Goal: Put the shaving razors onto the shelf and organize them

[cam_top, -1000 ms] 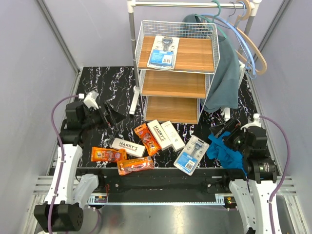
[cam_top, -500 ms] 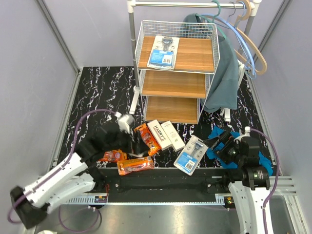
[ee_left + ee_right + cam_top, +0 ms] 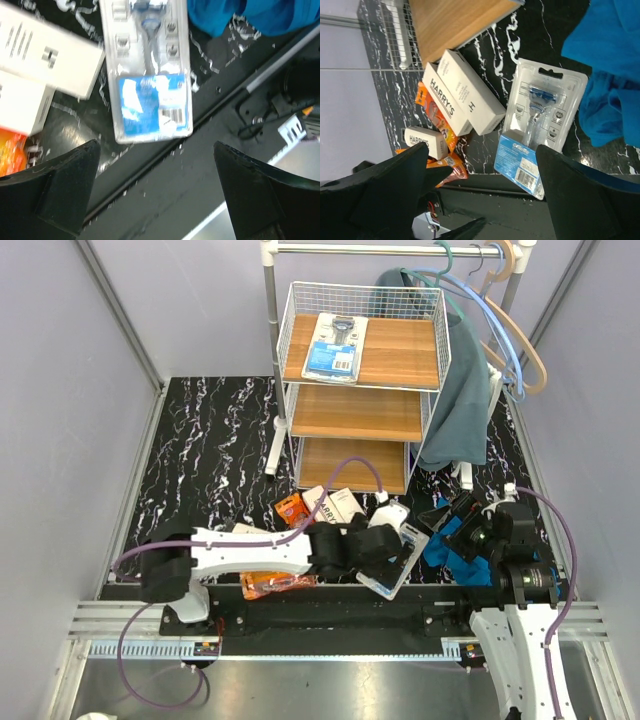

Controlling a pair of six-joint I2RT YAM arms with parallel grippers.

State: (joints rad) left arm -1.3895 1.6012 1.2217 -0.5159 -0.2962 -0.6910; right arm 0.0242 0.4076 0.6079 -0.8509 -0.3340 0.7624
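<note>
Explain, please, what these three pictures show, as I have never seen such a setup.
These are two robot arms bolted at the near edge of a black marbled table. The wide picture comes from a fixed camera above and behind them; the other two come from a camera on each wrist, so the dark shapes at the bottom are each tool's own fingers. The left tool is open above a razor blister card; the right tool is open too, and neither holds anything. Also on the table lie white HARRY'S boxes, orange bags and a blue cloth. A second blister card lies on the top board of the wire shelf.
</note>
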